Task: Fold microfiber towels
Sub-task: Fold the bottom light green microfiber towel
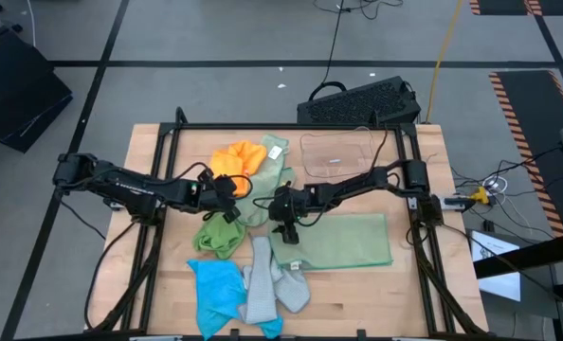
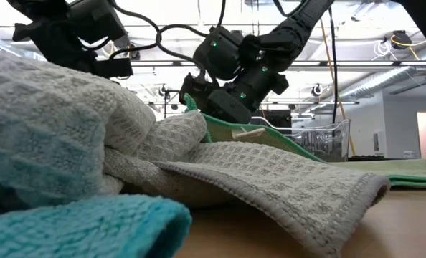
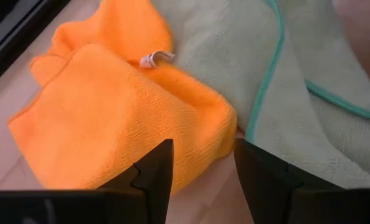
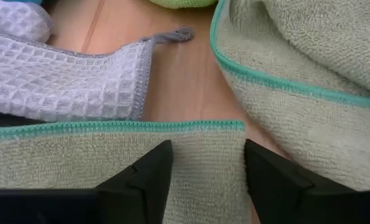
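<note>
From above, a wooden table [image 1: 158, 152] on grey floor carries 6 towels: orange [image 1: 238, 157], pale green flat [image 1: 343, 239], bright green [image 1: 217, 235], blue [image 1: 215, 289], grey [image 1: 267, 284]. At table height, waffle-weave grey cloth fills the foreground. The left gripper [image 3: 200, 165] hovers agape over plush orange, empty. The right gripper [image 4: 207, 165], parted, hangs empty above the teal-hemmed edge.

Bright, even overhead light; nearest towels [image 2: 69, 165] look perhaps blurred.
</note>
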